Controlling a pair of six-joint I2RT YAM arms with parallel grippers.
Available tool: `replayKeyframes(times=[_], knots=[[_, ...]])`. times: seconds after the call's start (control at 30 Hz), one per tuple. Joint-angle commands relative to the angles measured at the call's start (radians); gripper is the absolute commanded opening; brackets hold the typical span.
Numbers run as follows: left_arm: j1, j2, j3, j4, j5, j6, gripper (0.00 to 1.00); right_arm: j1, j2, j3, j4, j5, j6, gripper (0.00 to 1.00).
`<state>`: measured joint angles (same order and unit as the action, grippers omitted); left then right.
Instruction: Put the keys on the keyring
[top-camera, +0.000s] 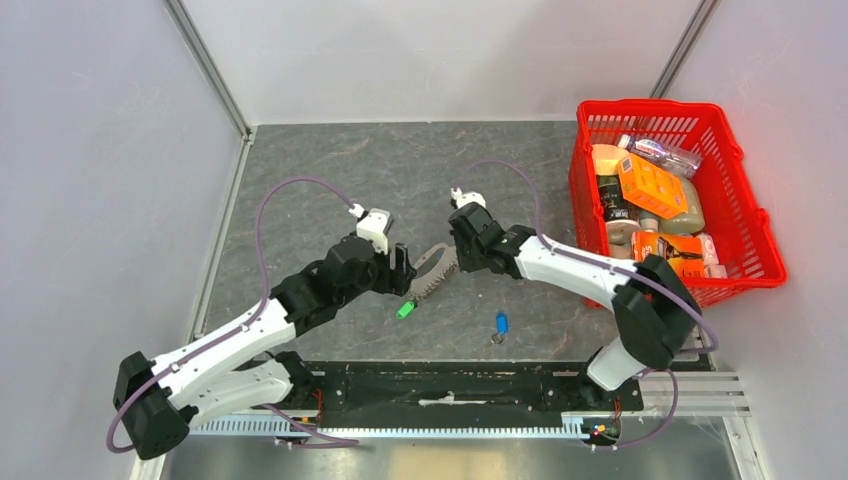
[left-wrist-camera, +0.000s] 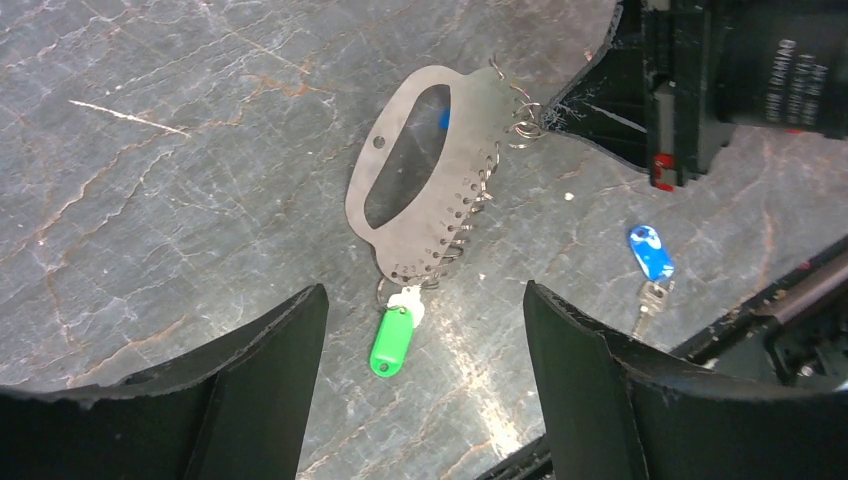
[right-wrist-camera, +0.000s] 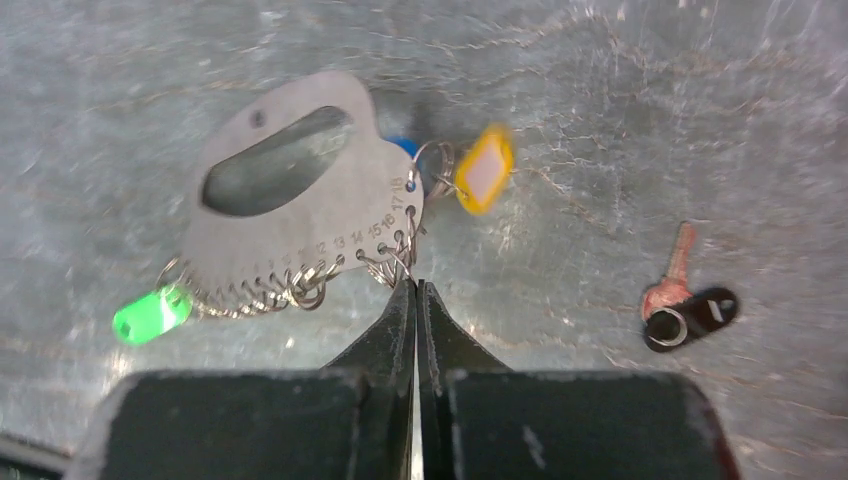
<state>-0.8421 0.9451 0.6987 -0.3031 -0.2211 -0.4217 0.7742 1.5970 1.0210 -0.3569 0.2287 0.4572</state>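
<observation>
The keyring is a flat silver plate with an oval slot, small wire rings along one edge and a green tag at its end. It hangs from my right gripper, off the table. A yellow-capped key hangs blurred from a ring at the plate's far end, and something blue peeks from behind it. A blue-capped key lies loose near the front, and a black-capped key lies off to the right. My right gripper is shut, its tips against the edge rings. My left gripper stands open over the tag.
A red basket full of packaged goods stands at the right edge. The black rail with both arm bases runs along the front. Grey walls close in the left and back.
</observation>
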Motion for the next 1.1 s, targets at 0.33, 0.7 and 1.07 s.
replayKeyframes(times=[0.33, 0.7, 1.07], knots=[[-0.002, -0.194, 0.166, -0.093, 0.261, -0.065, 0.79, 0.198, -0.356, 0.291, -0.400, 0.089, -0.448, 0.00], [-0.002, -0.252, 0.209, 0.020, 0.463, -0.107, 0.80, 0.230, -0.506, 0.434, -0.612, -0.303, -0.593, 0.00], [-0.002, -0.203, 0.182, 0.263, 0.727, -0.118, 0.80, 0.231, -0.480, 0.601, -0.767, -0.630, -0.656, 0.00]])
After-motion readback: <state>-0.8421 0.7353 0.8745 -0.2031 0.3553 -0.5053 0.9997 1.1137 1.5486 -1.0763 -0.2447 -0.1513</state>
